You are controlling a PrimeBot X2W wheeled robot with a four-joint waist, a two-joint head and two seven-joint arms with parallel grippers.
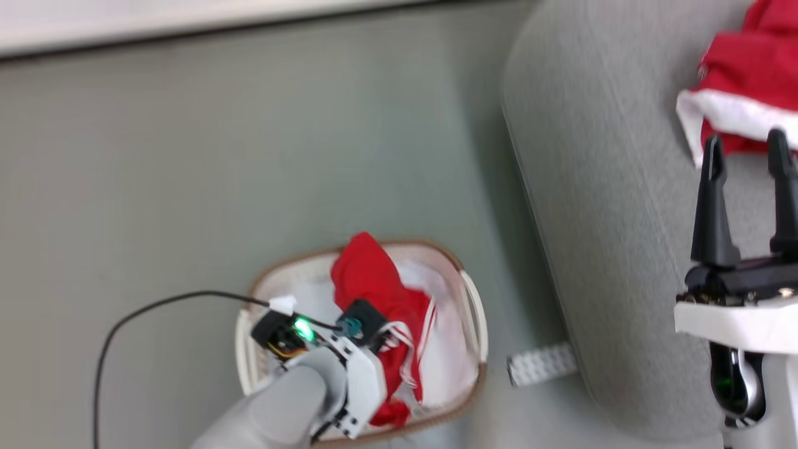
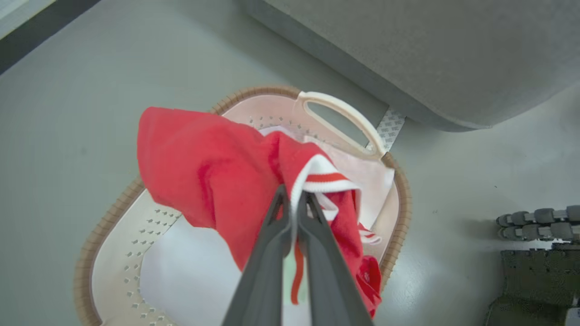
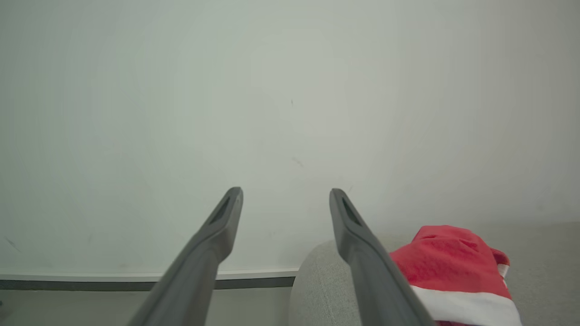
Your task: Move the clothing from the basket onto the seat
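item: left hand (image 2: 293, 195). state: fingers pressed together, clamped on the white-and-red striped hem of a red garment (image 2: 208, 181).

position: held directly above the basket (image 2: 131, 244), over its middle. the red garment is bunched at the fingertips and droops from the pinch; its long axis is judged to run downward, and its lower tail is seen inside the basket near the wall on the seat's side. pale cloth is seen on the basket's bottom; whether this is a further garment cannot be told.

item: seat (image 1: 598, 187). position: to the robot's right of the basket, parted from it by a strip of bare floor (image 1: 249, 156). its padded edge is raised above the basket's rim.

item: right hand (image 1: 746, 140). state: fingers spread apart, nothing held. position: well apart from the basket, over the seat, just beside the other red garment (image 1: 748, 68) laid there.

relation governing the next move: the left hand is the one nearer the basket and is loaded. a lift clear of the rim is judged necessary first, then a carry rightward from the basket across the floor strip. snagging of the trailing tail on the basket's handle (image 2: 340, 113) is judged the main risk.
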